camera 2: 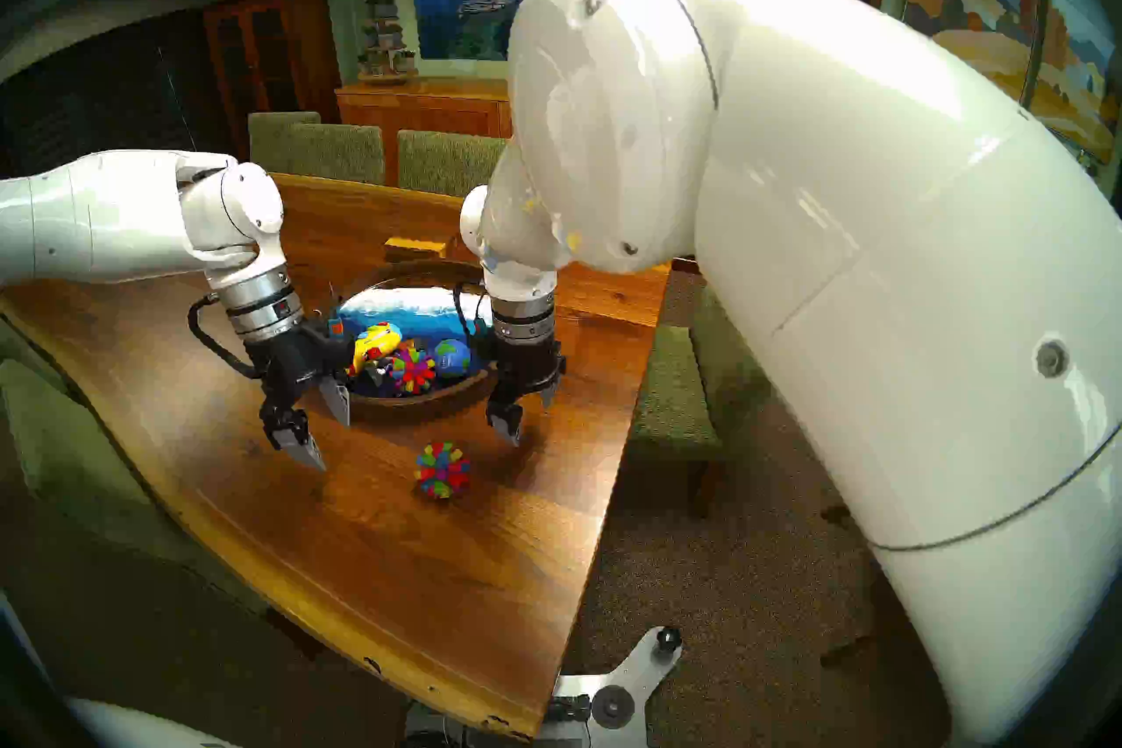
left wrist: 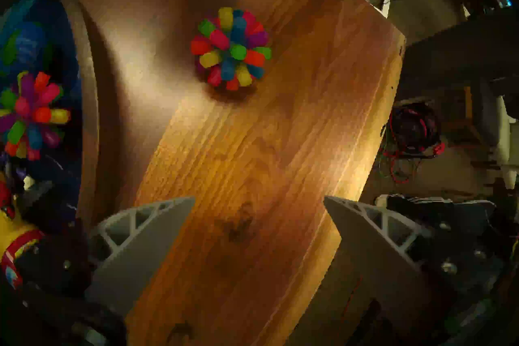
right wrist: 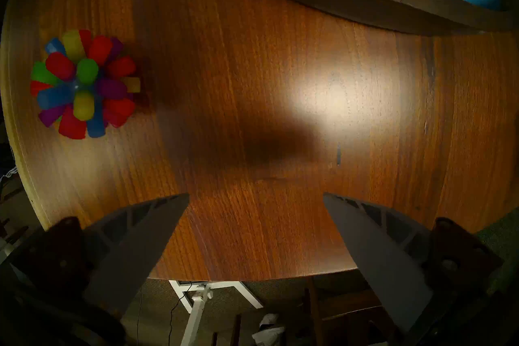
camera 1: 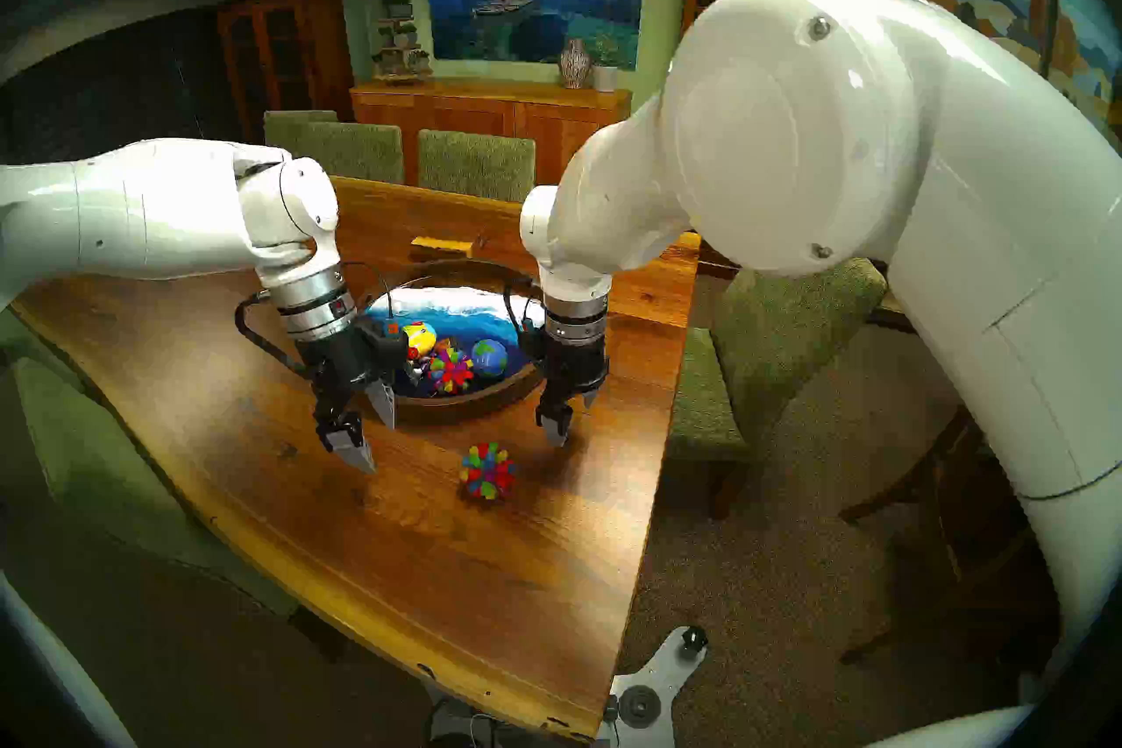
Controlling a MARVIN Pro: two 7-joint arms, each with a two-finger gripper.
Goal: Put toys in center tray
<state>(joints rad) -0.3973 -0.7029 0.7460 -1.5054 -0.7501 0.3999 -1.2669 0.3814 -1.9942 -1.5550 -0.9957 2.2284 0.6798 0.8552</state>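
Round sea-painted tray (camera 1: 461,405) w/ yellow toy flashlight (camera 1: 420,338), one spiky ball (camera 1: 450,371) & globe ball (camera 1: 489,357) inside. 2nd spiky ball (camera 1: 487,471) on table (camera 1: 425,577), just in front of tray. L gripper (camera 1: 371,434) & R gripper (camera 1: 574,416) both wide open, empty, above table at tray's near rim.

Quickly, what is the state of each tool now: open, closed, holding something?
Left tool: open, holding nothing.
Right tool: open, holding nothing.
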